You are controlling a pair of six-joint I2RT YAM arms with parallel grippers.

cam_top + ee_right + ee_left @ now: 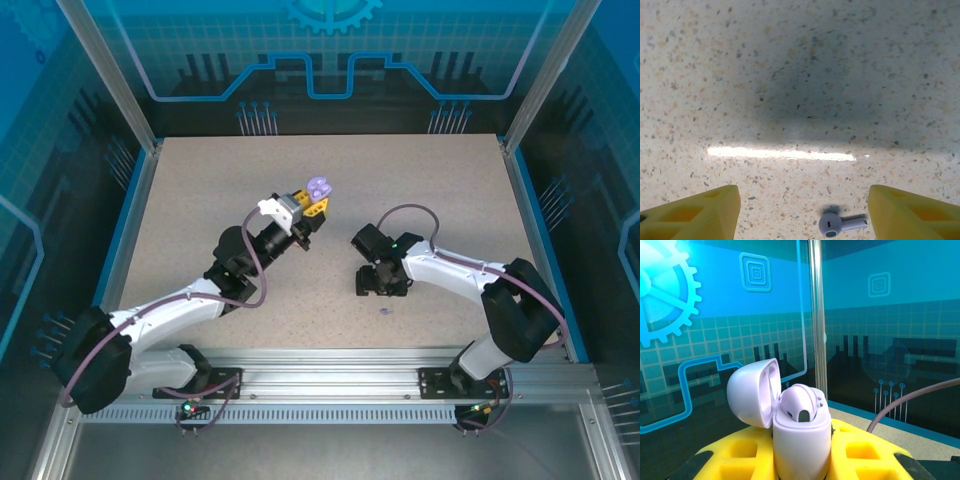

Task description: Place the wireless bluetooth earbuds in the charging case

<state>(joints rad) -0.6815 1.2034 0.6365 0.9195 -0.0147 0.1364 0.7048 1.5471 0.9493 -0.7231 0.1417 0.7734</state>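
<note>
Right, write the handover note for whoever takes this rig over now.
Left gripper: jaws shut on the lilac case, held up off the table, lid open.
Right gripper: jaws open, empty, low over the table, with a loose lilac earbud lying near its fingers.
Done: one bud looks seated in the case.
Left: pick up the loose lilac earbud and seat it in the case.

Saw a pale lilac charging case (801,445), lid and body alike, with a lilac earbud (801,401) seated inside it. Noted bright yellow fingers (720,460) on the left claw (316,203) beneath the case. Found another lilac earbud (839,224), and a beige table (790,75) speckled brown and grey. Saw blue gear-and-grid walls (690,315) behind the case.
</note>
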